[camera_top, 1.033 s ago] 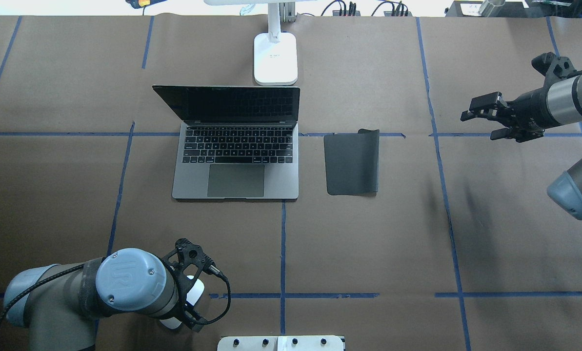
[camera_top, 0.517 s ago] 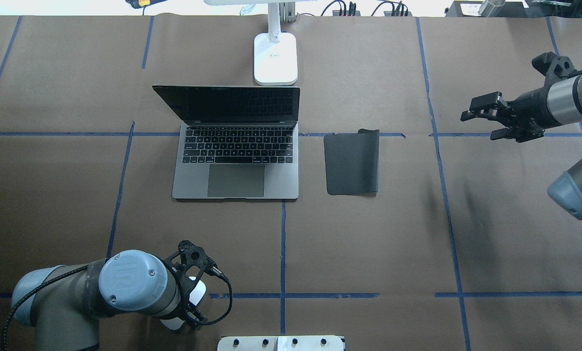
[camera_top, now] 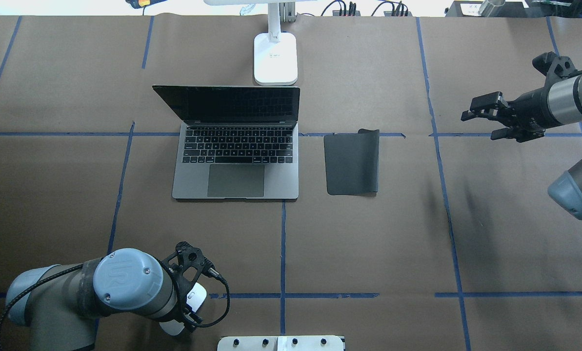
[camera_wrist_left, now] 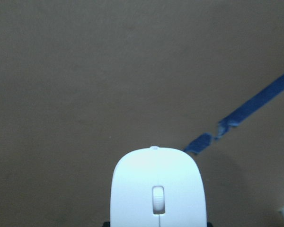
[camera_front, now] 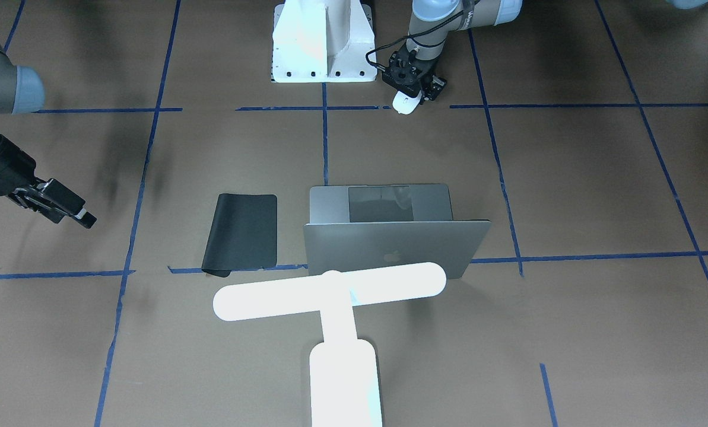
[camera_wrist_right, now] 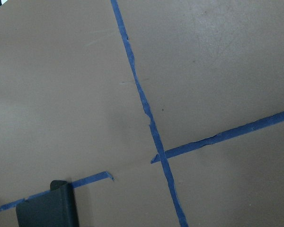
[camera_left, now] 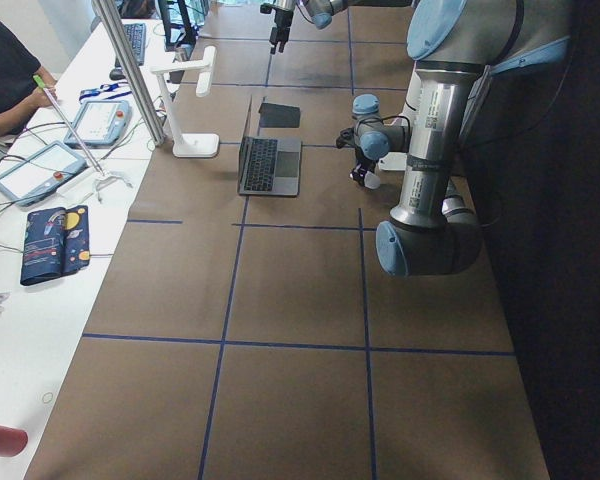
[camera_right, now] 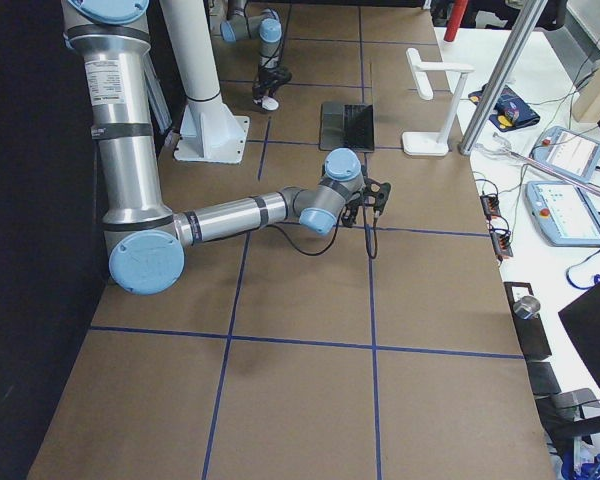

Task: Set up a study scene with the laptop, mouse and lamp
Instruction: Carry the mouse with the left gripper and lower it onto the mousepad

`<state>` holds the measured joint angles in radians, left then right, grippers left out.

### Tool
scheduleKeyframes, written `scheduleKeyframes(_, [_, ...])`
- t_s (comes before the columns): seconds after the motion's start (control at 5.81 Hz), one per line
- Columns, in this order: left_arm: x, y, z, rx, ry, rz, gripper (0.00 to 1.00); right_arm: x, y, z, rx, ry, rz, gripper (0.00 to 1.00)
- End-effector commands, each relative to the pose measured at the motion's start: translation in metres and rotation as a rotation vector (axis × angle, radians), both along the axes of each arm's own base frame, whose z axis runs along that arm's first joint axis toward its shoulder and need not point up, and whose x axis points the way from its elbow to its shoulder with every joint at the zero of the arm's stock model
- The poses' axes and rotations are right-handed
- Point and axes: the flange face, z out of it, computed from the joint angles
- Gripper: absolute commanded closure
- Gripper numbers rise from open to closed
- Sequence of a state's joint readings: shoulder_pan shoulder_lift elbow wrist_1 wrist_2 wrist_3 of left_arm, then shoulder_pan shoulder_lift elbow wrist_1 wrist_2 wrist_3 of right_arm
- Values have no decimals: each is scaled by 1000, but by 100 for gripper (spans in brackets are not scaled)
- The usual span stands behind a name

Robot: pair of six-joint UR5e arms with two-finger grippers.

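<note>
The white mouse sits between the fingers of my left gripper, near the table's front edge left of centre. It fills the bottom of the left wrist view. In the front-facing view the left gripper points down, shut on the mouse. The silver laptop stands open at mid-table, its lid with the logo facing away from me. The glowing white lamp stands behind it, its base on the table. My right gripper is open and empty, far right above the table.
A flat black pad lies right of the laptop, one far corner curled; it also shows in the right wrist view. The white bolted pedestal stands at the near edge beside the mouse. Blue tape lines cross the brown table cover.
My left wrist has shifted slightly with the mouse in it, and the mouse shows in about the same place. The right arm has barely moved.
</note>
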<state>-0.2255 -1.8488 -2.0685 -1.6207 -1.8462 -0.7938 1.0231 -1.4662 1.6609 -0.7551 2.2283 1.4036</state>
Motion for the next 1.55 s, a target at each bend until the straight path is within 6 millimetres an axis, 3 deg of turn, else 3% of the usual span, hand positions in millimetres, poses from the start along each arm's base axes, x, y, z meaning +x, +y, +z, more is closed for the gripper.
scheduleKeyframes(0.0, [6,-14,-63,-77,97,-106,100,20,0,5,-20,-12,4,0])
scheduleKeyframes(0.17, [34,-23,-91,-131,122,-158,100,30,-2,6,-24,-18,13,0])
scheduleKeyframes(0.52, [103,-67,-151,-193,173,-319,100,33,-1,11,-35,-15,13,0])
scheduleKeyframes(0.69, [137,-96,-159,-231,242,-414,100,33,0,12,-38,-13,13,0])
scheduleKeyframes(0.86, [170,-134,-181,-233,258,-458,100,35,1,12,-41,-20,6,0])
scheduleKeyframes(1.03, [197,-171,-220,-241,246,-502,100,35,2,13,-43,-19,4,0])
scheduleKeyframes(1.38, [248,-204,-229,-228,246,-576,100,34,4,16,-48,-18,1,0])
